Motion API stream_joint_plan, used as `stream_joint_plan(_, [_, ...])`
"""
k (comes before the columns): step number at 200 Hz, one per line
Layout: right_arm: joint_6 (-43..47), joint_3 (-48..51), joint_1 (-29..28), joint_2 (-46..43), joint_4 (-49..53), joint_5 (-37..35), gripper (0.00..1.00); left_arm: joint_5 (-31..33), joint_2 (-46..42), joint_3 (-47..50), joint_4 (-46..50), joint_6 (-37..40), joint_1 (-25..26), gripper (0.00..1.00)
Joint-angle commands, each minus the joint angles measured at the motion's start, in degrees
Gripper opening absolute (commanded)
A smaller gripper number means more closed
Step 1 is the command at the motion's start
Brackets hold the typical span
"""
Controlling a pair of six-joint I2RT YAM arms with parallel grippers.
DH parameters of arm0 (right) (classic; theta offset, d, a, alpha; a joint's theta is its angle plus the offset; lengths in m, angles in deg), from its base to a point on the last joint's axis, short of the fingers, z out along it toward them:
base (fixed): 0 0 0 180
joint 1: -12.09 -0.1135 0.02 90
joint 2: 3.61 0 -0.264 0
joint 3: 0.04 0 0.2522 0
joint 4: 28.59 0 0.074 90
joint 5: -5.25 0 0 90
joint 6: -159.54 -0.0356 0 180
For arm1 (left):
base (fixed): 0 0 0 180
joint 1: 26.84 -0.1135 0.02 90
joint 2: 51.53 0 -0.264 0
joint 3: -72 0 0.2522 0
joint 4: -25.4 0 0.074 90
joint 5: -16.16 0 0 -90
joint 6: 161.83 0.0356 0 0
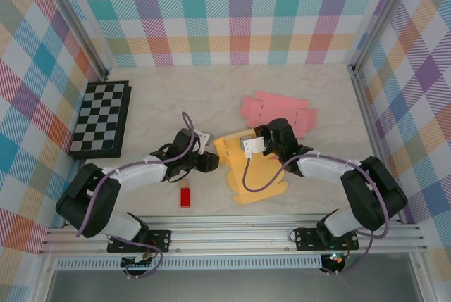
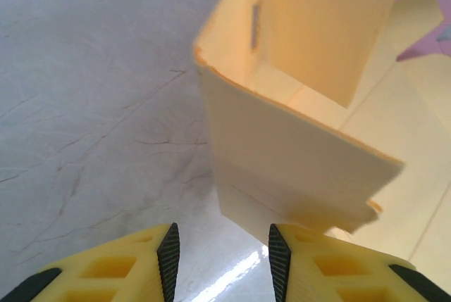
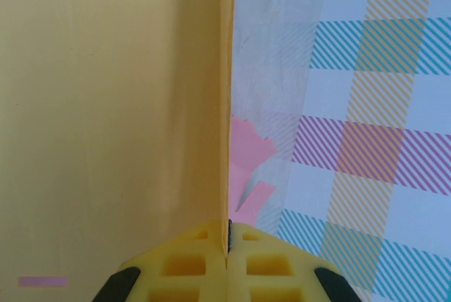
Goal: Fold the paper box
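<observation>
**No legible writing from my seat**

I can read no words, brands or numbers anywhere. On the yellow paper box (image 3: 106, 105), low and to the left of the right gripper (image 3: 229, 237), there is a small purple bar (image 3: 42, 281), and I can make out no letters on it. Ahead of the left gripper (image 2: 224, 246), a short grey mark (image 2: 254, 24) on the box's inner wall is too blurred to read.
</observation>
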Motion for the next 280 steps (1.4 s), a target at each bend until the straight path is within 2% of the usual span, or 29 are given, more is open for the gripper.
stream_joint_plan(1, [1.3,1.5,-0.8,-1.1,-5.9,-1.9,0.00,-1.5,0.9,-2.0,-1.1,1.5,1.9,0.40])
stream_joint_plan(62, [-0.4,3.9,-1.8,-0.9,-14.3,-4.4,0.00,-0.7,2.2,-2.4,-3.5,-0.3,4.1,0.41])
stream_joint_plan(94, [-1.3,4.4,-2.1,-0.6,-14.2,-5.0,0.00,-1.3,3.0,-2.8,-3.9,-0.6,4.4,0.41])
stream_joint_plan(109, [-1.3,4.6,-2.1,-0.5,-14.2,-5.5,0.00,-0.6,1.8,-3.5,-1.1,0.6,4.4,0.41])
stream_joint_plan(133, [-1.2,4.5,-2.1,-0.6,-13.6,-5.5,0.00,7.0,-2.4,-4.6,6.0,2.4,4.1,0.44])
stream_joint_plan(151, [-1.1,4.4,-2.1,-0.8,-13.9,-5.4,0.00,13.4,-5.5,-5.6,11.0,0.5,2.2,0.45])
stream_joint_plan(186, [-1.8,4.2,-2.0,-1.7,-14.0,-4.2,0.00,22.5,-9.4,-4.1,12.1,0.1,-1.1,0.48])
stream_joint_plan(225, [-3.7,4.8,-2.0,-3.9,-14.7,-2.4,0.00,17.5,-12.2,5.8,-4.3,2.6,-6.5,0.49])
stream_joint_plan(247, [-4.6,5.0,-2.0,-4.9,-14.0,-1.5,0.00,9.3,-11.3,8.5,-13.0,4.3,-9.5,0.49])
stream_joint_plan(280, [-5.0,5.0,-2.0,-5.2,-13.7,-0.8,0.00,-0.3,-6.7,6.1,-15.9,6.8,-10.5,0.49])
